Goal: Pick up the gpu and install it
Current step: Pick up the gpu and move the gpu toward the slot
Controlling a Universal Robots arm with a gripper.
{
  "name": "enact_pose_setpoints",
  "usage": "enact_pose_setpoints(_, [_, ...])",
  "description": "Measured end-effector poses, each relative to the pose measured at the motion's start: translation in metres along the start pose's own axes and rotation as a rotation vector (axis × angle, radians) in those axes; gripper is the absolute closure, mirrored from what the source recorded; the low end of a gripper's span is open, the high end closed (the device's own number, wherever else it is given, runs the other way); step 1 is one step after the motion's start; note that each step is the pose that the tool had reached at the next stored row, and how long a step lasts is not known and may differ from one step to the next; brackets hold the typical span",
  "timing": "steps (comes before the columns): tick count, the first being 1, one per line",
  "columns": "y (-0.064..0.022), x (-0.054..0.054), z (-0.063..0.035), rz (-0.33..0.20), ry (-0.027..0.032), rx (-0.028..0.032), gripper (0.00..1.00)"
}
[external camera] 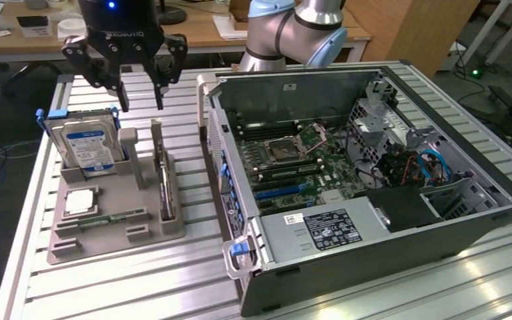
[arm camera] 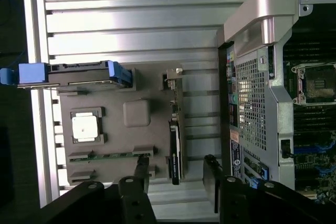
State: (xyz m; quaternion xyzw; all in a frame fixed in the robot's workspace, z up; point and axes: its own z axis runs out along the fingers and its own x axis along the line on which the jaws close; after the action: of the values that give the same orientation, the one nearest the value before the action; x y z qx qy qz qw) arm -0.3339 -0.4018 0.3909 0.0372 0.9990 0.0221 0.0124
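Slatted aluminium worktop [external camera: 105,283] carries a grey tray [external camera: 141,230] where the gpu [external camera: 165,193] stands on edge beside the computer case [external camera: 469,233]; above, the pincer [external camera: 141,101] hangs released, empty.

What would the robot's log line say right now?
fingers: open, empty | position: above tray | graphics card: standing in tray | computer case: open

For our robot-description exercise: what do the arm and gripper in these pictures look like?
The arm is silver-grey with rounded joints and pale blue caps. The gripper is black, with chunky jointed fingers, white lettering across its body and a small blue light above.
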Motion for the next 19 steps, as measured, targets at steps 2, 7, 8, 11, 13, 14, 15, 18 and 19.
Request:
enact_pose_setpoints(2, [0.0, 0.0, 0.001, -0.012, 0.0006, -0.0002, 0.47])
enact_pose_setpoints(7, [-0.0039, 0.0, 0.0078, -0.066, 0.0043, -0.0013, 0.41])
enact_pose_setpoints(8, [-0.0065, 0.0, 0.0095, -0.066, 0.0044, -0.0014, 0.41])
enact_pose_setpoints(11, [-0.0104, -0.001, 0.0149, -0.066, 0.0042, -0.0014, 0.41])
enact_pose_setpoints(13, [-0.0121, -0.001, 0.0185, -0.066, 0.0041, -0.0015, 0.41])
enact_pose_setpoints(14, [-0.0139, -0.002, 0.0201, -0.066, 0.0044, -0.0013, 0.41])
enact_pose_setpoints(15, [-0.0158, -0.002, 0.0219, -0.066, 0.0044, -0.0013, 0.41])
enact_pose_setpoints(18, [-0.0171, -0.004, 0.0273, -0.066, 0.0044, -0.0013, 0.41])
enact_pose_setpoints(19, [-0.0171, -0.006, 0.0292, -0.065, 0.0044, -0.0012, 0.41])
